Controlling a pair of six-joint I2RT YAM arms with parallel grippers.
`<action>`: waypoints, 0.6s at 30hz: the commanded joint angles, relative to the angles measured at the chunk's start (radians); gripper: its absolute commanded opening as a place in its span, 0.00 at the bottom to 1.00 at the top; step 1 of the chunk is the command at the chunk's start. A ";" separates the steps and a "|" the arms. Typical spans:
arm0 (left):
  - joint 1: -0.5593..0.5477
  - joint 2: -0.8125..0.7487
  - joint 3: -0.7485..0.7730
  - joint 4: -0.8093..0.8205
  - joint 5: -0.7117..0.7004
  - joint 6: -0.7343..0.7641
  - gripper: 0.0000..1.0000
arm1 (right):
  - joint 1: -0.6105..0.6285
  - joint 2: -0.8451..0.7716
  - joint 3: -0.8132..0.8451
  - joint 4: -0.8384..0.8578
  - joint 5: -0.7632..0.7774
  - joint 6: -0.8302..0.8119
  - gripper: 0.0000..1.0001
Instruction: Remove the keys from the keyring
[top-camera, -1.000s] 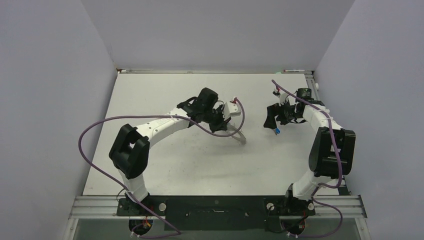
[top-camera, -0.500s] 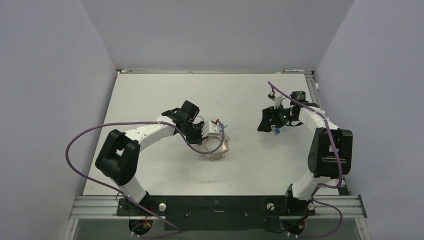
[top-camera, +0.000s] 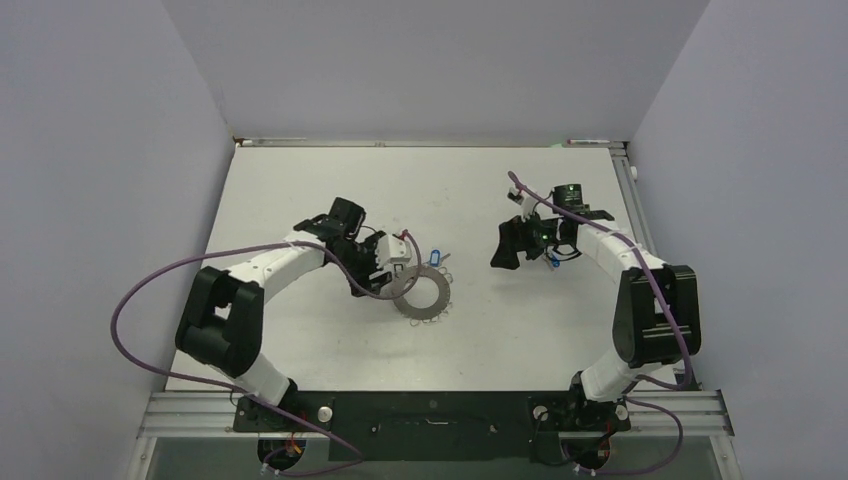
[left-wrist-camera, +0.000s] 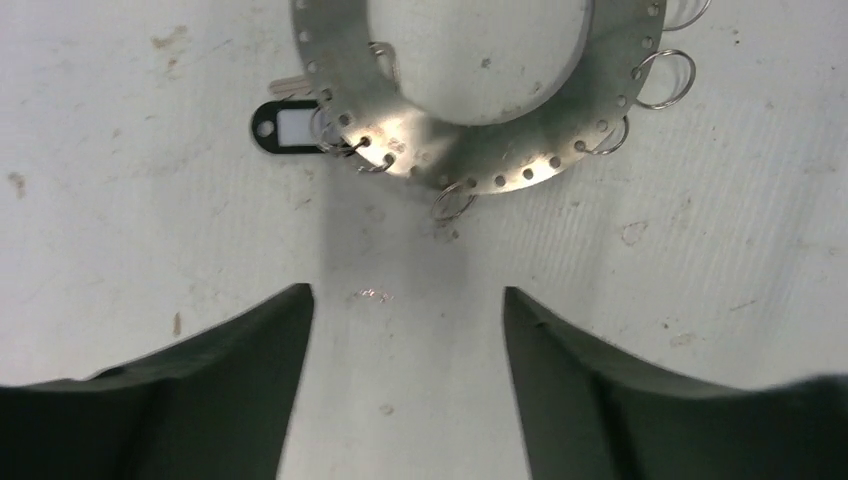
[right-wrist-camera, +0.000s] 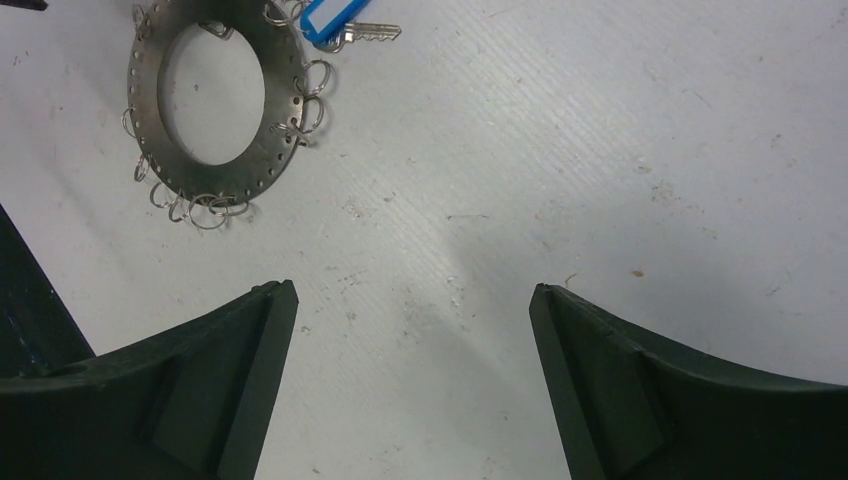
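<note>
Keyring (top-camera: 422, 293): flat on counter (top-camera: 300, 190); blue-tagged key (right-wrist-camera: 335, 22) at rim.
Left fingers (left-wrist-camera: 210, 400): released, empty, near keyring.
Right fingers (right-wrist-camera: 190, 400): released, empty.

Grey perforated keyring (top-camera: 408, 304), flat — blue-tagged and black-tagged keys (right-wrist-camera: 335, 22) at its rim

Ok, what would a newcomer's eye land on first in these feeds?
The flat grey perforated metal ring, fringed with small wire loops, lies mid-table just ahead of the open left pincer. A bright blue-tagged key sits at its far rim, a black tag at another spot. The right pincer hangs open and empty to the right.
</note>
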 joint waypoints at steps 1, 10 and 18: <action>0.098 -0.148 0.005 0.065 0.118 -0.160 0.76 | 0.000 -0.072 -0.002 0.087 -0.015 0.047 0.90; 0.424 -0.288 0.058 0.194 0.191 -0.720 0.96 | -0.004 -0.150 0.032 0.175 0.081 0.099 0.90; 0.560 -0.327 0.029 0.237 -0.058 -0.915 0.96 | -0.068 -0.179 -0.049 0.345 0.122 0.233 0.90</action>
